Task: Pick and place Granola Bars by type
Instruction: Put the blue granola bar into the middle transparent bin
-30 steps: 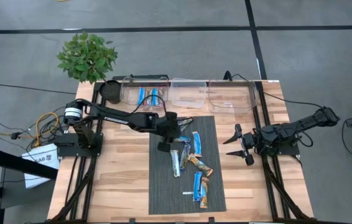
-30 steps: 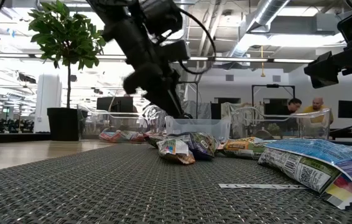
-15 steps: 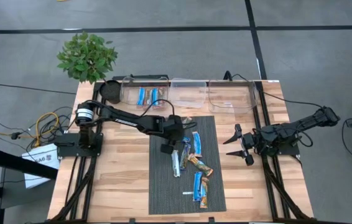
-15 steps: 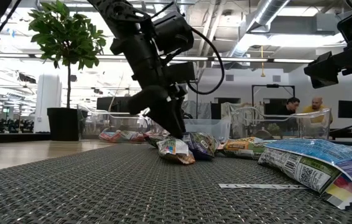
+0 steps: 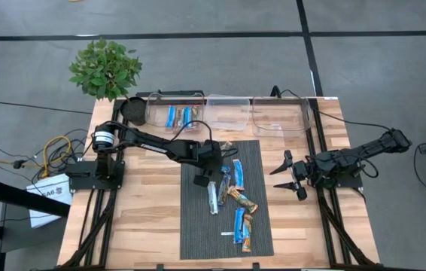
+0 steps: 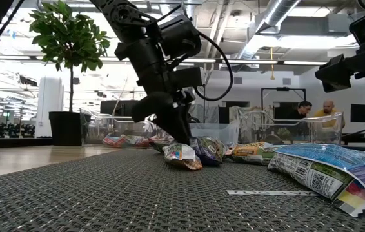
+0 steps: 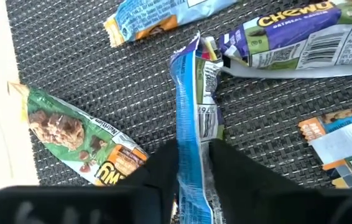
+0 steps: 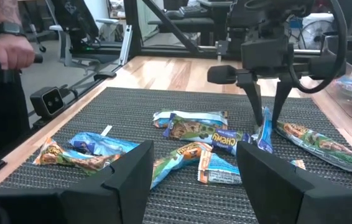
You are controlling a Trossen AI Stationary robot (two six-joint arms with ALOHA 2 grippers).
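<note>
From where I stand the sorting looks barely begun. Along the far edge of the counter (image 5: 145,226) sit three clear bins; the left bin (image 5: 174,114) has a couple of blue bars (image 5: 178,117) in it, the middle bin (image 5: 228,114) looks empty from above, and what lies in the right bin (image 5: 279,115) I cannot make out. Most of the granola bars (image 5: 234,197) lie scattered on the dark mat (image 5: 198,233) in the middle, blue, orange-brown and purple-green wrappers mixed together, some overlapping, so the bulk of the job is left. The left gripper (image 5: 203,179) is down on the mat at the far-left edge of the pile, and in its wrist view its two dark fingers (image 7: 157,180) stand on either side of a blue bar (image 7: 194,106) turned on its edge, pinching the wrapper between them; it looks like a grip being taken, with the bar not yet lifted off the mat. I would guess this one is bound for the left bin with the other blues. The right gripper (image 5: 296,175) waits off the right edge of the mat, its fingers spread wide and holding nothing. A thin white strip (image 6: 269,192) lies on the mat near the front, apart from the bars.
</note>
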